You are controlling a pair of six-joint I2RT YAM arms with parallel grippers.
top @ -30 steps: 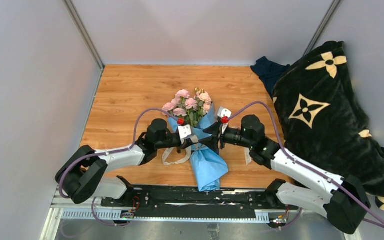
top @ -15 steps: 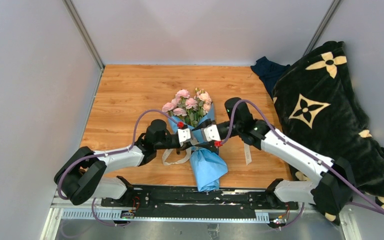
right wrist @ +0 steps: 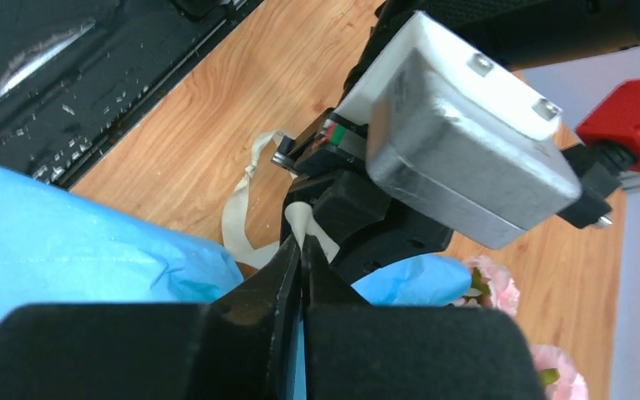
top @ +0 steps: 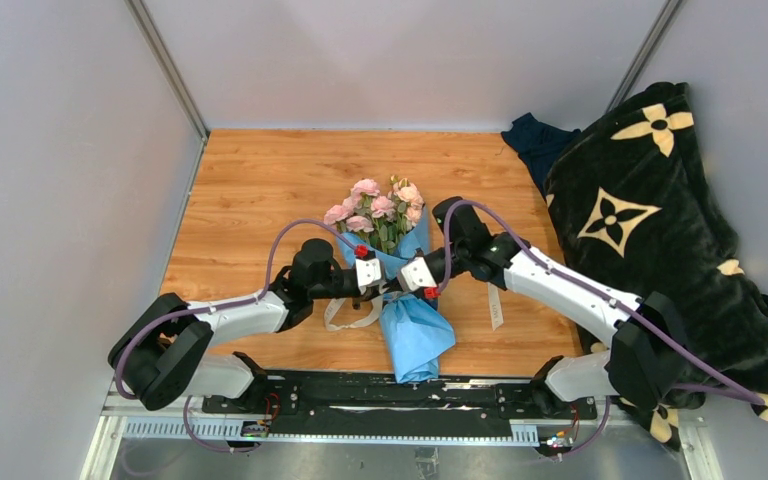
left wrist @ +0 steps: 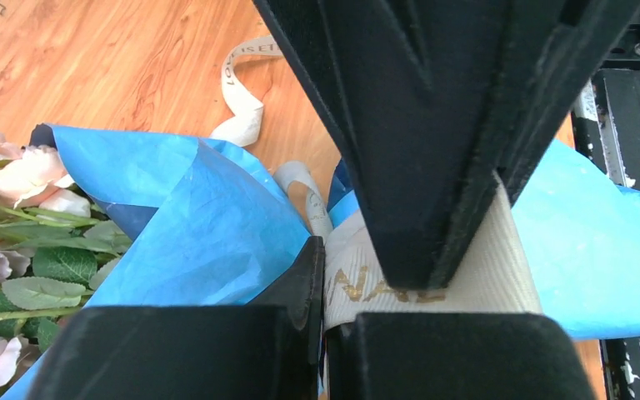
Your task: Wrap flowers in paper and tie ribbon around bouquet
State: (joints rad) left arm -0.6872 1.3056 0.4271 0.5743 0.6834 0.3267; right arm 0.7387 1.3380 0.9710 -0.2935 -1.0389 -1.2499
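- Grey walls (top: 60, 150) closed in a wooden table (top: 250, 190); a black plush blanket with cream flower motifs (top: 650, 220) and a dark blue cloth (top: 535, 140) lay heaped at its right edge.
- The left tool (left wrist: 326, 317) was fully closed, pinching a flat cream-beige ribbon with gold lettering (left wrist: 467, 279) between its black fingers.
- The right tool (right wrist: 302, 254) met it tip to tip. Its jaws were drawn almost together, with a strip of the same ribbon at their ends, so it appeared to be nipping the ribbon too.
- Both tools sat at the narrow waist of the bouquet (top: 415, 335), which lay in the middle of the table with its tail toward the arm bases.
- Its thin light blue paper (left wrist: 208, 225) was already wrapped as a cone around the small pale pink roses with green leaves (top: 380, 208), which fanned out at the far end.
- A slack loop of ribbon lay on the wood to the left of the cone, and a loose tail lay to its right.
- The wrapping looked done and the tie was in hand, with the ribbon gathered at the waist. Whether a knot had formed could not be told.
- The next move would likely call for the left tool to let go of the ribbon while the right one held it. That would have to be gentle enough not to tear the paper or drag the bouquet.
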